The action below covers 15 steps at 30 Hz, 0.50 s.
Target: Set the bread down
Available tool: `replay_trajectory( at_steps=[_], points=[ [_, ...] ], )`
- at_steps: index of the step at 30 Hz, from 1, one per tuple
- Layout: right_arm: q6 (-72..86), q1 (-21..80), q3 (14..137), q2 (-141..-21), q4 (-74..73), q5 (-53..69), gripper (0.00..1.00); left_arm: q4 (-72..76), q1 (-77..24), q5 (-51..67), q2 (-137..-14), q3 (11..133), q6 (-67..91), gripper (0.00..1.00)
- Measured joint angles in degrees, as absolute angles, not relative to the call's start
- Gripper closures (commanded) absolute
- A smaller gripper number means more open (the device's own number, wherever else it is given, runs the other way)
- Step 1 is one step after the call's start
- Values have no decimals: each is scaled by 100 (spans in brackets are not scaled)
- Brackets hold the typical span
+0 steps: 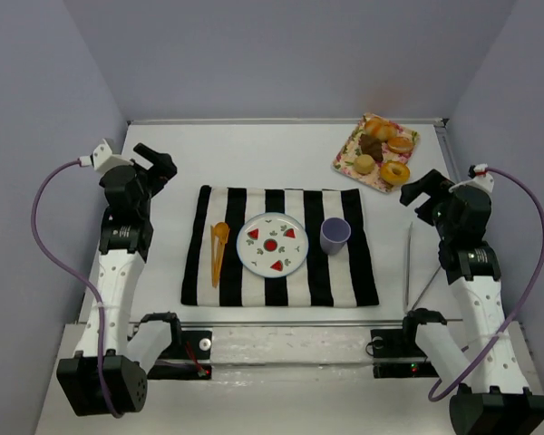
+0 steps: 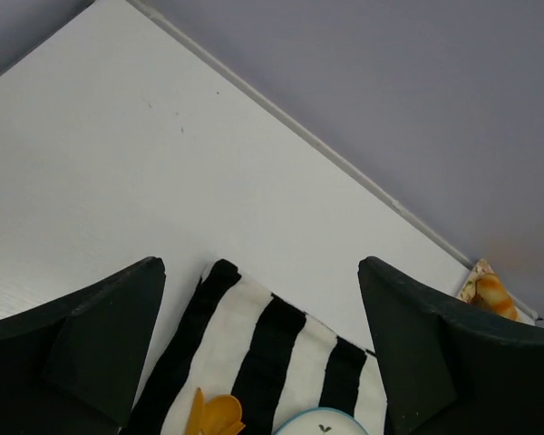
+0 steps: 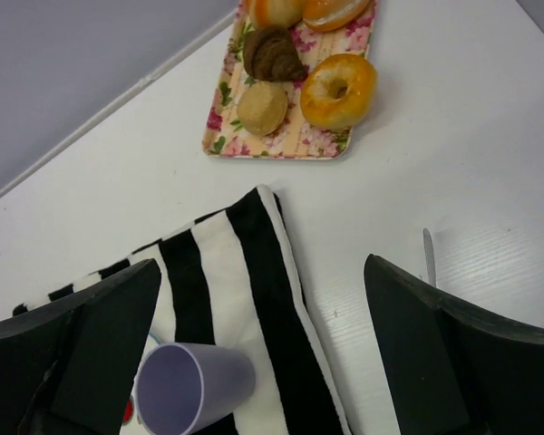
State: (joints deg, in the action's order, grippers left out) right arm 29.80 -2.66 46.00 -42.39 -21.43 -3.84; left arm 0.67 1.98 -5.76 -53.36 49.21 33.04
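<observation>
Right claw gapes empty, left claw open too; the bread lies on the tray, at its corner, well ahead. I'd lower straight over the ring and pinch gently across it.

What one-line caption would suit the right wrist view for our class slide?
Open right gripper hangs to the right of a purple cup and striped cloth, facing the ring-shaped bread on its flowered tray.
</observation>
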Motion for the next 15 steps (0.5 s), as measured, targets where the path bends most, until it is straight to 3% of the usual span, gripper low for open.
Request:
replay_trajectory(
  at_steps=[6, 15],
  points=[
    [3076, -266, 4613, -4327, -2497, -805, 0, 333, 198, -541, -5581, 4893, 3201, 1],
    [3271, -292, 4692, -5579, -4021, -1535, 0, 746, 198, -399, -6453, 4818, 3118, 1]
  ],
)
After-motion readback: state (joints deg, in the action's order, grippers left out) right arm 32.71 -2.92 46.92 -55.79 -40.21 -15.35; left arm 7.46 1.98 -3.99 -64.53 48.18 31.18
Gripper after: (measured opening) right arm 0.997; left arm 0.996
